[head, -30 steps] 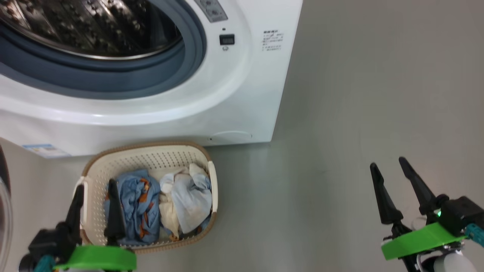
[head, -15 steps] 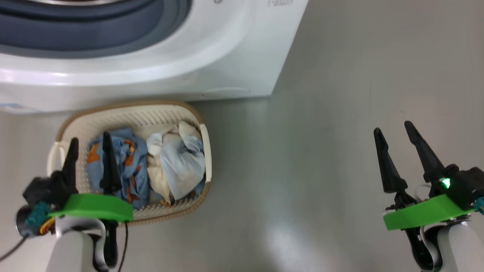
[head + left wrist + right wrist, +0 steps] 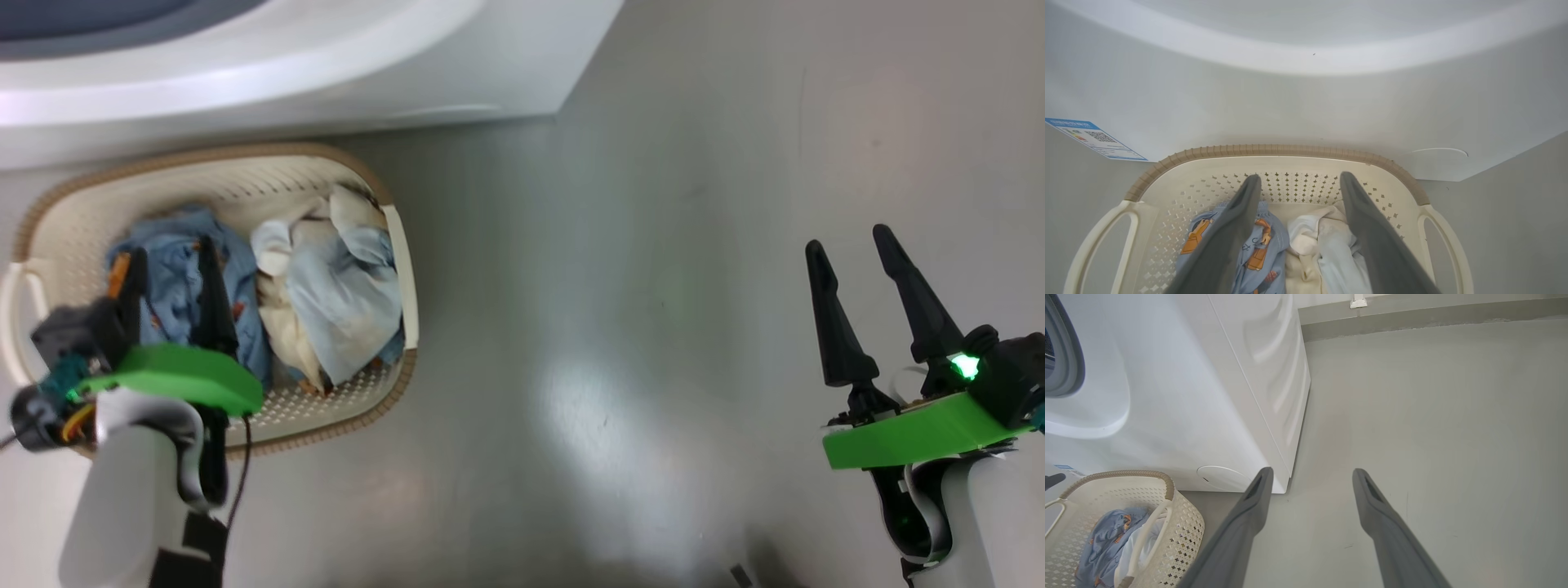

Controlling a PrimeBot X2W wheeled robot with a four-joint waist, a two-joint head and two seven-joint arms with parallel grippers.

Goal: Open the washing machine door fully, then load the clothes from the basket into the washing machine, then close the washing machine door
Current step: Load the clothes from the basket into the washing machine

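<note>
The clothes (image 3: 326,282) are heaped in the basket (image 3: 402,269), the blue patched garment at its left end, the pale and cream ones at its right. The basket is set on the floor (image 3: 620,310) just before the washing machine (image 3: 367,65), its long axis laid along the machine's front. The left end effector (image 3: 169,255) is positioned over the blue garment with fingers apart (contact cannot be told), so a short descent is judged sufficient. The right end effector (image 3: 847,242), likewise spread and empty, is positioned well apart over bare floor.

The right gripper (image 3: 1311,472), spread wide, hangs over floor (image 3: 1433,416) beside the washing machine (image 3: 1167,396) and basket (image 3: 1184,526).
</note>
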